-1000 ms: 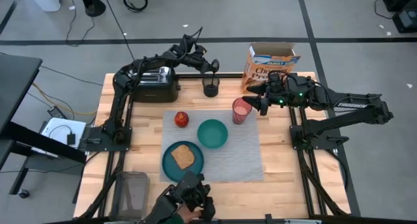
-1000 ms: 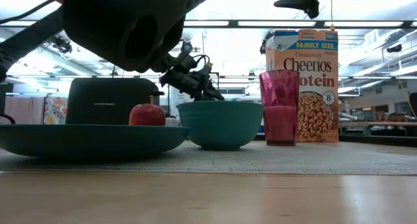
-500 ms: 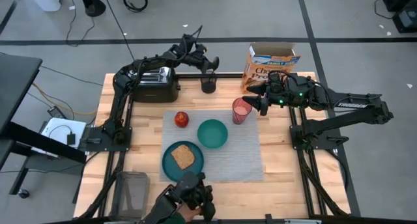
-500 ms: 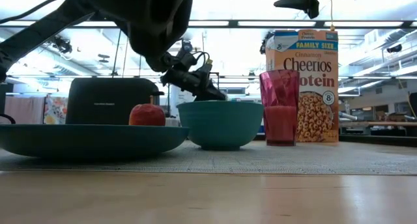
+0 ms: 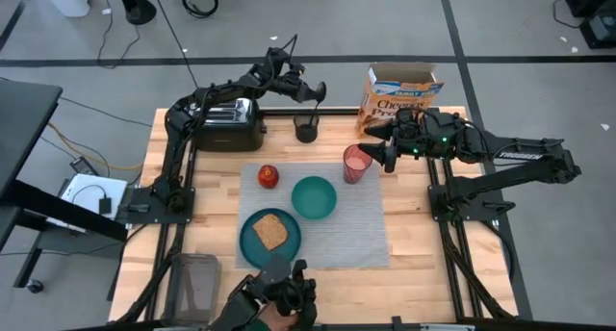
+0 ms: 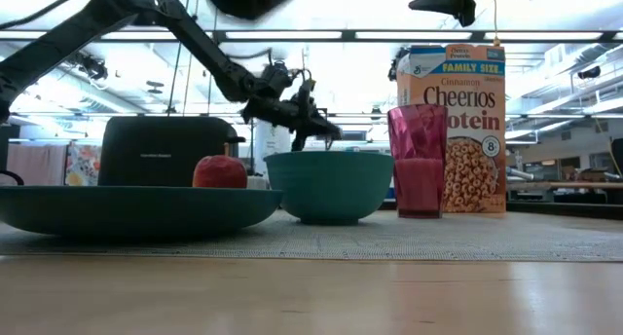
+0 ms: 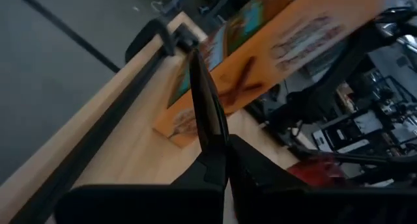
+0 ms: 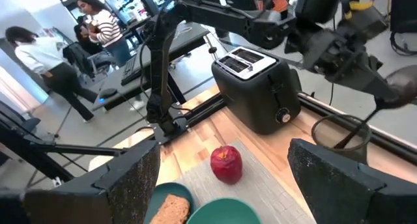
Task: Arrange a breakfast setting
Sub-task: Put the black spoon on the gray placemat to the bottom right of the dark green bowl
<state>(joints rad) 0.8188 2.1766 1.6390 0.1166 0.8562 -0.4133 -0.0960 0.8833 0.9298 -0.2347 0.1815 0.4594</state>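
The cereal box standing just behind the pink cup carries the clearest print in the low view: "FAMILY SIZE" on a blue band near its top, "Cinnamon" in small letters under that, then "CHEERIOS" in large dark letters, and below it a word partly hidden by the cup, ending in "otein". A small round badge beside that word shows the number 8. From above, the same box shows nearly all of its name, "Cheerios". The right arm bears white lettering reading "TROSSEN".

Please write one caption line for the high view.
Left claw, shut, above small black cup; right claw open beside pink cup.
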